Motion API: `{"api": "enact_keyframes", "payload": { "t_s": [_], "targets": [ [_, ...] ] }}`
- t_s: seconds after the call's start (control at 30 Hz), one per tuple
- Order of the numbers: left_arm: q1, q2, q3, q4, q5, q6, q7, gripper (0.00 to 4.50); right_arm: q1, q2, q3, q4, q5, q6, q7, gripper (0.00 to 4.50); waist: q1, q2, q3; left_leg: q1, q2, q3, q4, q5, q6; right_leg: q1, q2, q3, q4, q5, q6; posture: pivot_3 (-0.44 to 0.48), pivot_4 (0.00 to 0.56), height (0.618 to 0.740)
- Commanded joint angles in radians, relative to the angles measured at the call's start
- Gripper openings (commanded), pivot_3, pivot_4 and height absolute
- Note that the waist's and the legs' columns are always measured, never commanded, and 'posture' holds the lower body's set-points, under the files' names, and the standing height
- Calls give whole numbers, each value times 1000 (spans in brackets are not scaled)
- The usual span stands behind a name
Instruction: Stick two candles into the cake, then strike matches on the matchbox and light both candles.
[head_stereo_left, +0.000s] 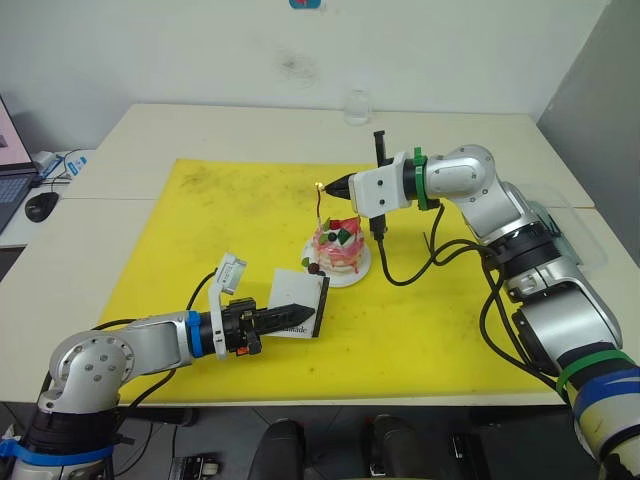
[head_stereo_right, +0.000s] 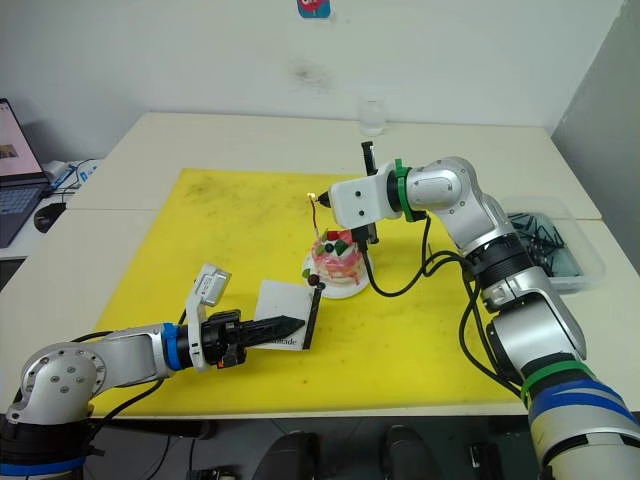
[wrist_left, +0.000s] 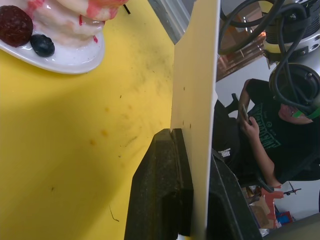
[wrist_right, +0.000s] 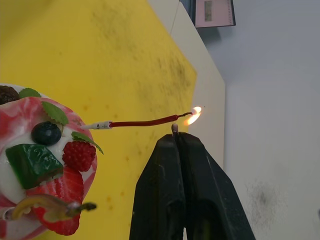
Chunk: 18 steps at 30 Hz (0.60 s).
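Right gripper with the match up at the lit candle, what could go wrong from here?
1. The right gripper, shut on a short match, sits right beside the flame of the thin red candle; the fingertips could scorch if it lingers.
2. A nudge could tip that leaning candle onto the small pink-and-white cake.
3. The left gripper holds the flat white matchbox near the small white plate; it could bump it.
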Motion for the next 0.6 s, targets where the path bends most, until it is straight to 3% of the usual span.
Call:
{"api": "enact_keyframes", "payload": {
  "t_s": [0.03,0.37,0.6],
  "targets": [
    [-10,-2,7,-20,-4,3,-5,0,-32,-4,-21,-11,2,-13,-15,20,0,0,0,0,0,0,0,0,0,0,0,0,0,0,0,0,150,740],
    [-10,-8,7,-24,-4,4,-2,0,-35,-25,-34,-6,0,-7,-25,20,0,0,0,0,0,0,0,0,0,0,0,0,0,0,0,0,150,740],
    [-12,-36,0,-36,-18,7,14,0,3,-135,-135,-89,47,138,-31,20,3,0,0,0,0,0,0,0,0,0,-1,0,0,0,0,0,150,740]
  ]
}}
